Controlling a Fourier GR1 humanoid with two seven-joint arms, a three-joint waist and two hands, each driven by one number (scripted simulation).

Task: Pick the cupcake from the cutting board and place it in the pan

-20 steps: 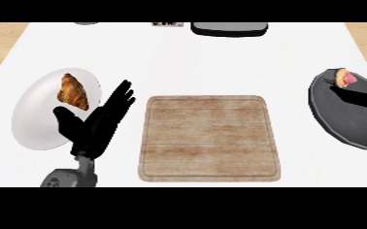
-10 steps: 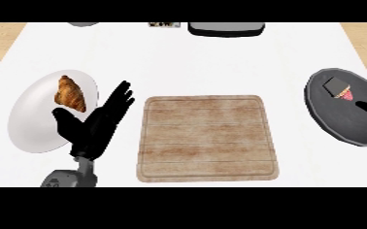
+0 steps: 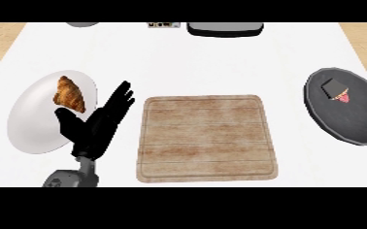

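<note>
Already lying tipped in the pan (image 3: 337,121), right of the bare cutting board (image 3: 208,138), the cupcake (image 3: 338,92) looks light and squashable, best held by its dark wrapper base, while the left hand (image 3: 97,123) rests open and empty, left of the board.

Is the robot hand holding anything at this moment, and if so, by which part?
Nothing is held. The left robot hand is open beside the cutting board, fingers straight. The cupcake lies in the pan. The right hand is out of view.

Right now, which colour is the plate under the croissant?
White; the plate shows best in the head view.

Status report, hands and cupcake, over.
Left hand open beside the cutting board. Right hand not in view. Cupcake in the pan. Nothing blocking.
</note>
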